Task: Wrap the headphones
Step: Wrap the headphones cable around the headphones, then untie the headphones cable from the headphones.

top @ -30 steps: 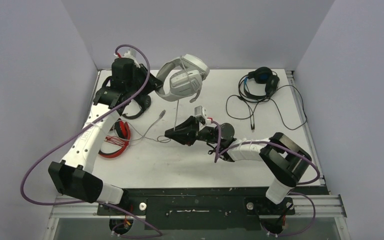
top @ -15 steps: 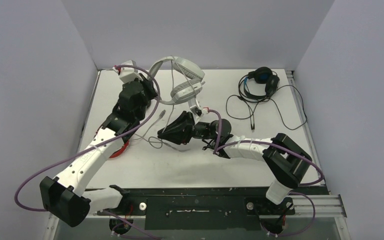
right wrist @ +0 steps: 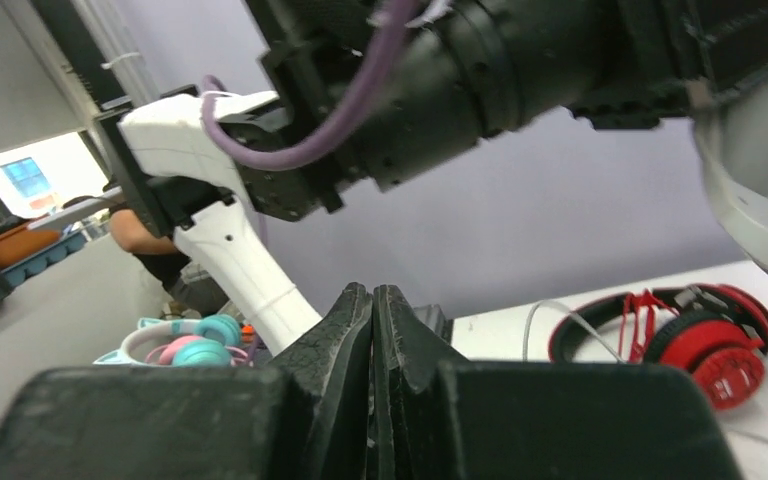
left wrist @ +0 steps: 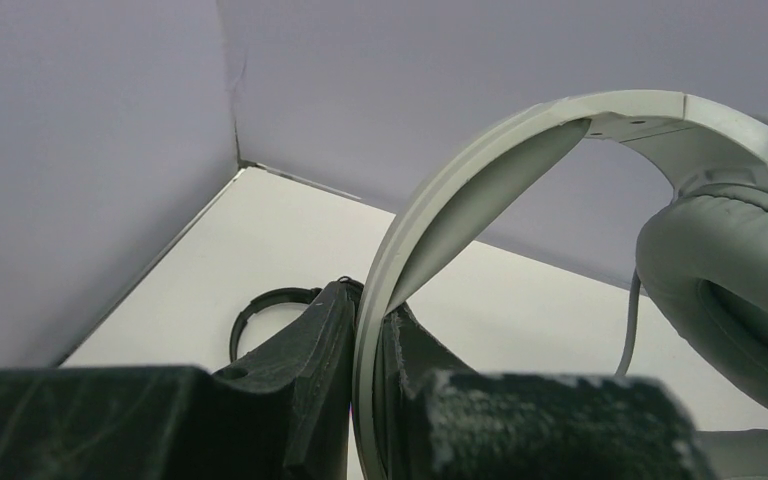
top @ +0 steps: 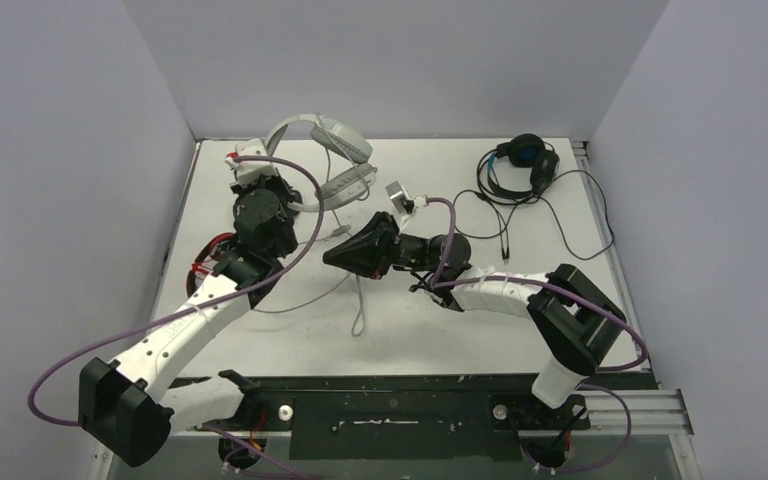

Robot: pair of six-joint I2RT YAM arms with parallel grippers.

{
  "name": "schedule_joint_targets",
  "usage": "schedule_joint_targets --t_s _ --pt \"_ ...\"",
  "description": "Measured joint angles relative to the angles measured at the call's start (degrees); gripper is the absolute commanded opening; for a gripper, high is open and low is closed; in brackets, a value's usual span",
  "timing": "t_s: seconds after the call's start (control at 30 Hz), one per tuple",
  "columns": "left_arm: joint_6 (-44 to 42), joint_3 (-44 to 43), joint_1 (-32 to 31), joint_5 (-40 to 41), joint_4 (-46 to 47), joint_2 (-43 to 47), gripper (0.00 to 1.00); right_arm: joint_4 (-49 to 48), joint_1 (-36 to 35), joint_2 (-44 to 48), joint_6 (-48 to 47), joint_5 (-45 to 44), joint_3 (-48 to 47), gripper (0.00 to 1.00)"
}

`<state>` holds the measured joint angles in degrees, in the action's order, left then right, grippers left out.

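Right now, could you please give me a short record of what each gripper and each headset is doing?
left gripper: shut on the headband of the white-grey headset
right gripper: shut; nothing visible in it
grey cable: hangs from that headset onto the table
red-and-black headset: on the table, partly hidden by the left arm in the top view
black-and-blue headset: far right, cable loose, unwrapped

White arm links (top: 175, 335), black joints (top: 260, 215), black shoulder blocks (top: 120, 410), looping purple cables (top: 60, 360)
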<state>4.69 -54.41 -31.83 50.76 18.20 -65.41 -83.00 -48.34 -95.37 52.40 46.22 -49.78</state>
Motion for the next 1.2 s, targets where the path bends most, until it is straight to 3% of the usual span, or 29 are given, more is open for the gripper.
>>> schedule_joint_targets --t_s 0.2,0.43,0.53,0.7,0.8,1.2 --pt "-0.2 -0.1 -0.3 1.5 -0.2 1.1 0.0 11.7 0.2 1.6 -7.4 -2.1 1.8 0.17" --pt "2.7 -7.4 -0.5 0.8 -5.7 1.4 0.0 28.4 0.2 8.5 -21.4 -11.8 8.2 0.63" --pt "4.4 -12.6 -0.5 -0.3 -8.7 1.4 0.0 32.6 -0.1 9.7 -25.4 -18.8 8.8 0.73" --pt "6.4 -20.2 -0.7 -2.0 -11.6 1.4 0.0 44.9 -3.4 8.6 -29.0 -37.7 5.7 0.74" --pt "7.1 -23.2 -0.7 -2.8 -12.1 1.2 0.0 47.4 -6.1 7.8 -30.8 -43.0 5.4 0.72" --pt "8.1 -30.9 -0.9 -5.2 -15.6 -2.5 0.0 50.0 -6.0 -4.2 -36.9 -49.6 0.2 0.65"
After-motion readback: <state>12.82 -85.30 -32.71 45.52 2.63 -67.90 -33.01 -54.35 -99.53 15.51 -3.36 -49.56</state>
